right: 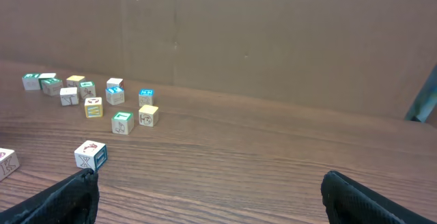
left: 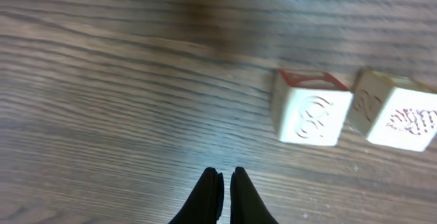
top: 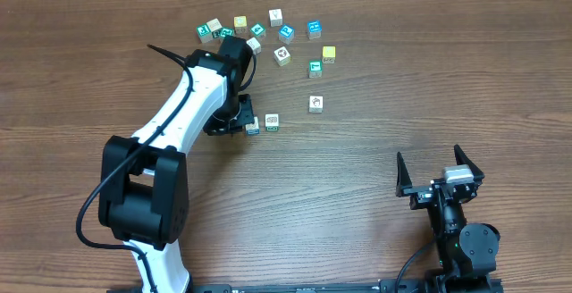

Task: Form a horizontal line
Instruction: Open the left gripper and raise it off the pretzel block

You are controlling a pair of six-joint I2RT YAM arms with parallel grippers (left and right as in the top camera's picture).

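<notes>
The left arm [top: 179,114] reaches across the wooden table [top: 357,204] from the lower left, its claw down near the surface. The left gripper [left: 224,183] has its fingers pressed together on nothing; the wrist view shows bare wood around the tips. Just to the right of it sits the short row [top: 272,121], so far only two small cubes side by side: a pale cube with a reddish top edge [left: 311,117] and a pale neighbour [left: 403,120] close against it, though I cannot tell whether they truly touch. Further back, near the far edge, lie the loose cubes [top: 281,55], a scattered bunch of white, teal and blue faces with two yellow cubes [top: 328,54] among them. One lone cube [top: 315,103] rests apart, between that bunch and the row, off to the row's right. At the lower right, well away from every cube, the right gripper [top: 433,163] has its fingers spread wide and empty
</notes>
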